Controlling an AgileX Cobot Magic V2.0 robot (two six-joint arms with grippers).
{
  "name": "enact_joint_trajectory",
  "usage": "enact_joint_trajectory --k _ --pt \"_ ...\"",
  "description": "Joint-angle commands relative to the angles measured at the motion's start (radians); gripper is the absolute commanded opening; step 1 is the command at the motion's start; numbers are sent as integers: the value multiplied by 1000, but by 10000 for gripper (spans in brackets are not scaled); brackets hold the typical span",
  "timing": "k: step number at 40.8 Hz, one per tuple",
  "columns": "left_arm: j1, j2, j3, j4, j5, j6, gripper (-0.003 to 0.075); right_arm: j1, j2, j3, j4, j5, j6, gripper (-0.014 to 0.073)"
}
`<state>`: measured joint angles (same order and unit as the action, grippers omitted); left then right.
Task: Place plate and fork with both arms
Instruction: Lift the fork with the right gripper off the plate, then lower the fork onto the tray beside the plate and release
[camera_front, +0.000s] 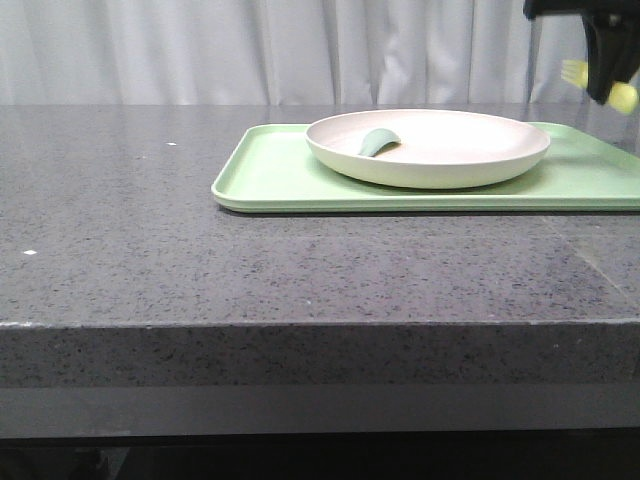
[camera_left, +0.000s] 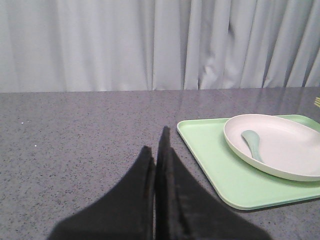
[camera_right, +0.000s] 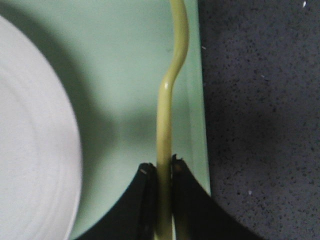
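Grey table (camera_front: 120, 260) bears one plate (camera_front: 440, 150); right hand (camera_front: 612, 85) clamps one fork (camera_right: 165, 130); left hand (camera_left: 156, 155) closed.

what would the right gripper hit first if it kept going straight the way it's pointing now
Probably the green tray. The right gripper, shut on the fork, points down at the tray's strip between the plate and the tray edge; the gap in height is unclear.

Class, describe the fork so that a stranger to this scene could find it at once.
Start at the light-green tray on the grey table, then look up above its right end. The right gripper is shut on the fork, held in the air. It is thin, pale yellow and curved, unlike the grey-green spoon lying in the plate.
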<state>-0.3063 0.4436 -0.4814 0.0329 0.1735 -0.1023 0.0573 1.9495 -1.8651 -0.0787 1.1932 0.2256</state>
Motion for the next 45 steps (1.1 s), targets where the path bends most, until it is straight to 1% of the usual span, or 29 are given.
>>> enact_joint_trajectory --k 1,6,12,14,17,19,21,23,25,33,36,40,44,45 --pt "-3 4 -27 -6 -86 -4 -18 -10 -16 -19 -16 -2 -31 -40" --pt "-3 4 -27 -6 -88 -4 -18 -10 15 -19 26 0 -67 -40" --pt "-3 4 -27 -6 -88 -4 -18 -10 38 -19 47 3 -69 -26" --pt "-3 4 -27 -6 -88 -4 -18 -10 42 -19 47 4 -69 11" --pt "-3 4 -27 -6 -88 -4 -18 -10 42 -19 47 5 -69 104" --pt "-3 4 -27 -6 -88 -4 -18 -10 41 -21 47 7 -69 192" --pt "-3 4 -27 -6 -88 -4 -18 -10 38 -28 47 24 -69 259" --pt "-3 4 -27 -6 -88 -4 -18 -10 35 -44 47 49 -73 303" --pt "-3 4 -27 -6 -88 -4 -18 -10 25 -65 47 75 -73 320" --pt "-3 4 -27 -6 -88 -4 -18 -10 -102 -94 47 74 -73 309" --pt "-3 4 -27 -6 -88 -4 -18 -10 -151 -94 47 74 -73 267" --pt "-3 4 -27 -6 -88 -4 -18 -10 -201 -94 47 83 -73 147" --pt "-3 4 -27 -6 -88 -4 -18 -10 -242 -91 47 87 -74 -12" --pt "-3 4 -27 -6 -88 -4 -18 -10 -253 -91 47 92 -74 -40"
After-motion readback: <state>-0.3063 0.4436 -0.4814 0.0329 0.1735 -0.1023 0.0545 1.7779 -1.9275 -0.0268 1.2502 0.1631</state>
